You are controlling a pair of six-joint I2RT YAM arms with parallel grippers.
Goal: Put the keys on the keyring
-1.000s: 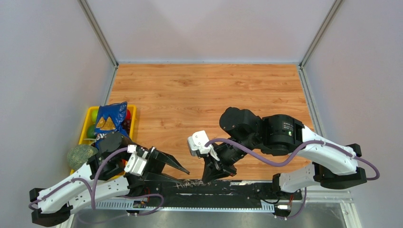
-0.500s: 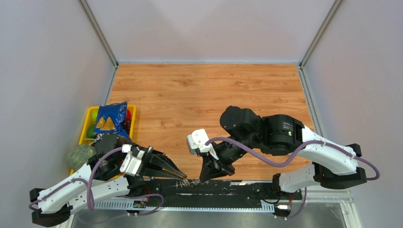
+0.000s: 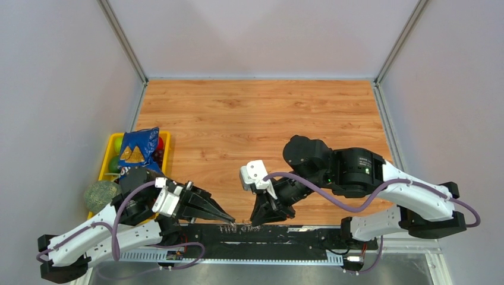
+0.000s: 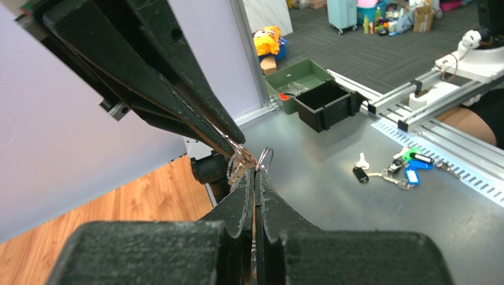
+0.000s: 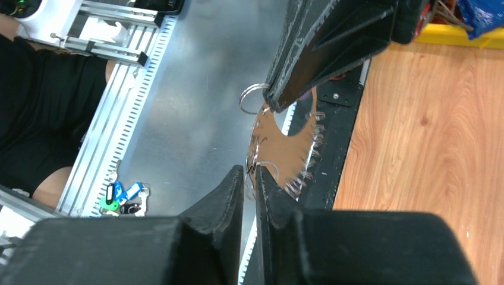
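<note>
Keyring (image 5: 310,147) pinched at the worktop's (image 3: 261,119) near edge
Left pincer (image 4: 255,178) is pressed together on the flat plate's rim; right pincer (image 5: 252,173) nips the opposite rim, tips almost touching. The wire looks light, springy and slippery: best held on bare rim, clear of the small rings.

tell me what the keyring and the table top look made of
keyring: flat brown plate, with small shiny metal rings along its edge. table top: wood or wood-look laminate, warm orange with plank grain lines; which one cannot be told.
</note>
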